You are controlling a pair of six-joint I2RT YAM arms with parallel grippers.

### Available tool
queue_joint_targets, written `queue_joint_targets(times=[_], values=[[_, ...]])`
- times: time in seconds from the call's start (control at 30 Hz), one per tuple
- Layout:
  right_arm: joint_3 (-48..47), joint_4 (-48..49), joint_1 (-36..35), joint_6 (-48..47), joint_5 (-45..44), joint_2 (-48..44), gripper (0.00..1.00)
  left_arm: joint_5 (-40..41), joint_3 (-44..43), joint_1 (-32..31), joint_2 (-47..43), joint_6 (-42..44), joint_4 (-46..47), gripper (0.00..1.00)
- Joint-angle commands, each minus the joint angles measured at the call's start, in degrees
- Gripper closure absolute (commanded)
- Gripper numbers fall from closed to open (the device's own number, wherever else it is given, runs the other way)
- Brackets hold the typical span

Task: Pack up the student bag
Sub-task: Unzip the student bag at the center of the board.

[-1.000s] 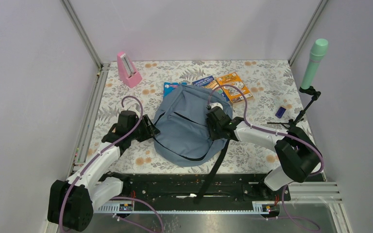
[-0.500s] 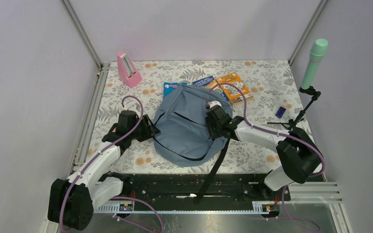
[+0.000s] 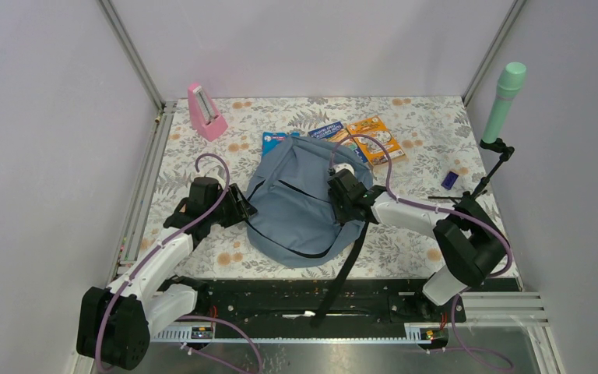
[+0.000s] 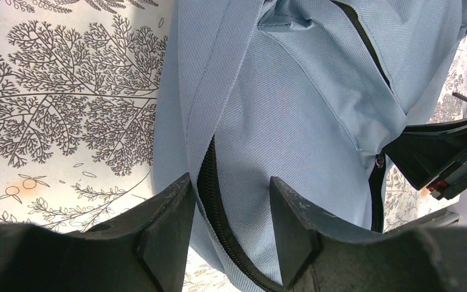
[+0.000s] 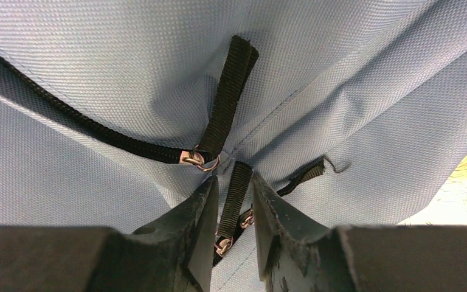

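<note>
student bag not yet opened, books waiting outside

student bag (image 3: 296, 210), soft grey-blue with black straps, lies flat in the middle of the floral tablecloth (image 3: 428, 125), between the two arms.

nearest, the left gripper (image 4: 231, 194) sits at the bag's left edge. its jaws stand partly apart, astride a fold of fabric that carries a black zipper (image 4: 210, 194). i cannot tell whether they pinch it.

on the bag's right side, the right gripper (image 5: 235, 188) has its jaws drawn narrow, with a black zipper pull strap (image 5: 238, 176) running between them. a firm clamp cannot be confirmed. a second pull strap (image 5: 228, 109) lies just above, free.

beyond the bag, partly tucked under its far edge, are a blue book (image 3: 328, 130) and an orange booklet (image 3: 375, 139). farther off stand a pink metronome (image 3: 205, 111) at the back left, a small blue object (image 3: 450, 180) on the right, and a green microphone (image 3: 504, 92) on a stand.

judging by this, packing has hardly begun: the zippers look closed and nothing appears to be inside. opening the bag, loading the items and closing it all remain.
</note>
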State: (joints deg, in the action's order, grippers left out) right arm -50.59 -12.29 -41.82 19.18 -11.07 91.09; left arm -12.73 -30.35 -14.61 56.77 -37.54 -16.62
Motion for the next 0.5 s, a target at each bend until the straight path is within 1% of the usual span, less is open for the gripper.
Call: queue_joint_targets(times=[0.0,0.03,0.07,0.1,0.17,0.2,0.3,0.37,0.47], values=[[0.2,1.4,0.3,2.4,-0.4,1.1,0.66,-1.2,0.0,0.3,0.1,-0.2,2.4,0.51],[0.3,1.4,0.3,2.5,-0.2,1.4,0.68,-1.3,0.0,0.3,0.2,-0.3,2.5,0.51],[0.4,1.4,0.3,2.7,-0.2,1.7,0.72,-1.4,0.1,0.3,0.2,-0.3,2.6,0.51],[0.6,1.4,0.3,2.8,-0.3,1.8,0.78,-1.4,0.1,0.3,0.2,-0.4,2.6,0.51],[1.3,1.1,0.3,3.1,-0.1,1.0,0.96,-1.6,0.1,0.3,0.1,-0.4,2.6,0.52],[1.7,1.1,0.3,3.5,0.3,0.2,1.0,-1.5,0.2,0.3,0.0,-0.4,2.6,0.55],[3.3,0.3,0.3,4.9,2.2,-4.1,1.0,-1.6,0.6,0.3,-0.5,-0.9,3.2,0.71],[5.1,0.6,0.0,6.7,3.3,-8.4,1.0,-1.6,1.1,0.3,-0.8,-1.5,3.6,0.78],[8.4,2.8,-1.5,8.3,3.5,-16.6,1.0,-1.4,1.6,0.3,-0.9,-2.0,4.2,0.92]])
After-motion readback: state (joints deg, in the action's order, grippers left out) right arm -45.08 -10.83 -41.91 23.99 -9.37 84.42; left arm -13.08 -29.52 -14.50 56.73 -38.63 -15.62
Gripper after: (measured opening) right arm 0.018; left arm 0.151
